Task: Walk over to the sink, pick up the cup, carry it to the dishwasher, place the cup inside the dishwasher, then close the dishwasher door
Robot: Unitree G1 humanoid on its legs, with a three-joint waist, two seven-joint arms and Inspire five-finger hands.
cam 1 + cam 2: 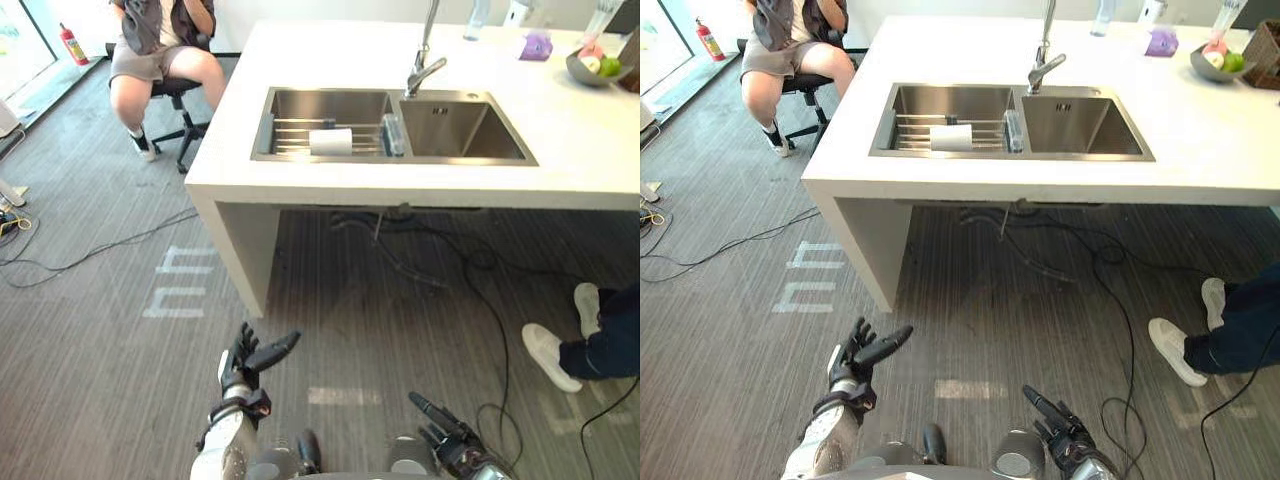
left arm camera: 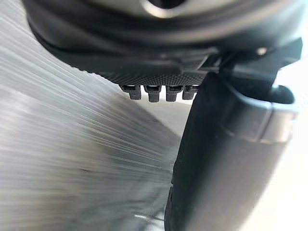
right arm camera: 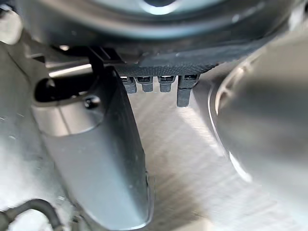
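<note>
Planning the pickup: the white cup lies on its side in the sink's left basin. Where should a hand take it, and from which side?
Take the cup round its middle, from above, probably. It lies on its side on the wire rack in the sink's left basin, long axis left to right; the basin walls close off level approaches.

The sink (image 1: pixel 455 135) is showing brushed, dully gleaming steel; the tap (image 1: pixel 424 70) at its twelve o'clock is shining brighter. The counter (image 1: pixel 580 130) is looking smooth matt white, the floor (image 1: pixel 90 380) is showing ribbed grey.
</note>
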